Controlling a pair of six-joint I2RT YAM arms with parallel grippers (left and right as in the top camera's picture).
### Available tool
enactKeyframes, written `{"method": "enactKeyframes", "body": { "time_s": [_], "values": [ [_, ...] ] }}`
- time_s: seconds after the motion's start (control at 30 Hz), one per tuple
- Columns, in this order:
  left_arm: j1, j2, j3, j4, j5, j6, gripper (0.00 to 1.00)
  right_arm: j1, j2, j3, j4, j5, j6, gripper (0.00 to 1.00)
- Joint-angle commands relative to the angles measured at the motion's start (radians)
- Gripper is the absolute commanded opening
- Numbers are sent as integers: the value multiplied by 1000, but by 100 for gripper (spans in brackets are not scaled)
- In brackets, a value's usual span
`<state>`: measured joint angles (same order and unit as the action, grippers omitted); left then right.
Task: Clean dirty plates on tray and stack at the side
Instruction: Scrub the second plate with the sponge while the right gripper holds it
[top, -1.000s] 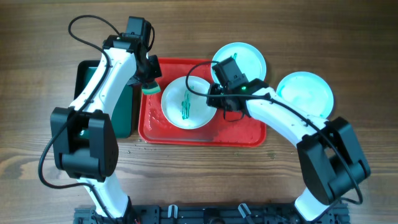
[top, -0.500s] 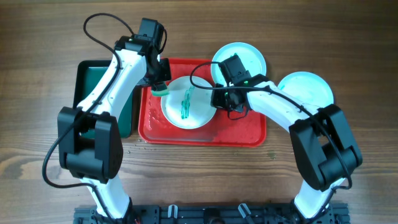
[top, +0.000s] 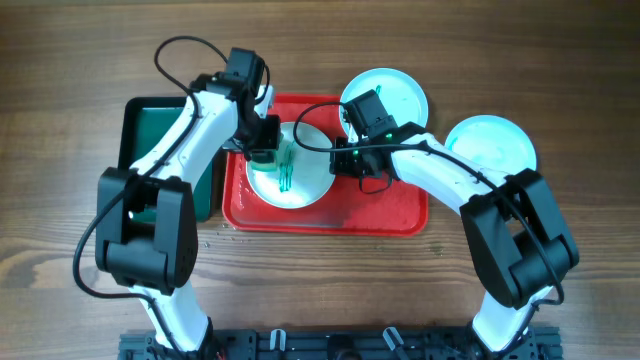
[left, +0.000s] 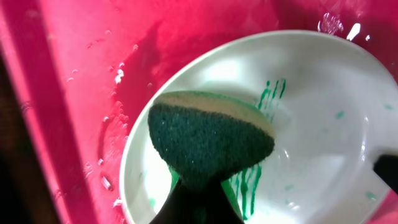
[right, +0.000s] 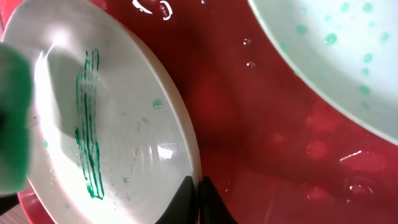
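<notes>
L gripper (left: 194, 202) moved sponge (left: 208, 140) over streaked plate (left: 323, 112), R gripper (right: 194, 190) pinching rim

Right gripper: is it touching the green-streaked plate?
Touching. The right wrist view shows the rim of the plate running straight into the right gripper, pinched between its two fingers with no gap.

Three plates (top: 312, 185) (top: 402, 95) (top: 492, 150), one red tray (top: 390, 212), one green tray (top: 138, 125), one sponge (left: 208, 146).

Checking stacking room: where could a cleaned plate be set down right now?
Free: table in front of the tray; the tray's right-front corner. Crowded: tray centre, where left claw with sponge and right claw meet the streaked plate; second plate crowds back-right.
</notes>
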<state>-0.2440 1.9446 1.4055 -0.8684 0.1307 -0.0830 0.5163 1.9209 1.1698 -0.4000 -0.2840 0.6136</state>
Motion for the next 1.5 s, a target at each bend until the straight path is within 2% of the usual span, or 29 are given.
{"method": "enactKeyframes", "body": {
  "time_s": [0.0,0.17,0.3,0.43,0.53,0.6,0.63,0.73,0.87,0.97,1.13,1.23,1.3,1.4,1.47],
  "values": [
    [-3,-14,-66,72,37,71,4,5,21,17,8,-38,-37,4],
    [-4,-14,-198,278,40,76,4,5,21,17,12,-40,-38,5],
    [-39,-14,-228,326,143,81,4,5,21,17,16,-48,-47,4],
    [-112,-14,-228,315,198,174,4,5,21,17,18,-56,-62,4],
    [-158,-14,-228,245,197,267,4,5,21,17,18,-55,-63,4],
    [-156,-14,-228,182,169,293,4,4,21,17,18,-55,-63,4],
    [-141,-14,-228,150,106,288,4,4,21,17,18,-55,-64,4],
    [-96,-14,-228,134,-66,168,4,4,21,17,18,-55,-64,4],
    [-40,-15,-227,126,-381,-149,4,4,21,17,18,-54,-61,4],
    [-42,-15,-227,123,-446,-248,4,4,21,17,18,-54,-61,5],
    [-87,-15,-227,106,-388,-253,4,4,21,17,18,-54,-61,4],
    [-109,-15,-227,85,-150,-122,4,4,21,17,21,-55,-60,4],
    [-108,-15,-227,86,-39,-110,4,4,21,17,30,-63,-55,5],
    [-97,-15,-227,86,-15,-111,4,5,21,17,42,-76,-53,20],
    [-91,-15,-227,87,-15,-111,4,5,29,16,42,-77,-52,23]
  ]
}}
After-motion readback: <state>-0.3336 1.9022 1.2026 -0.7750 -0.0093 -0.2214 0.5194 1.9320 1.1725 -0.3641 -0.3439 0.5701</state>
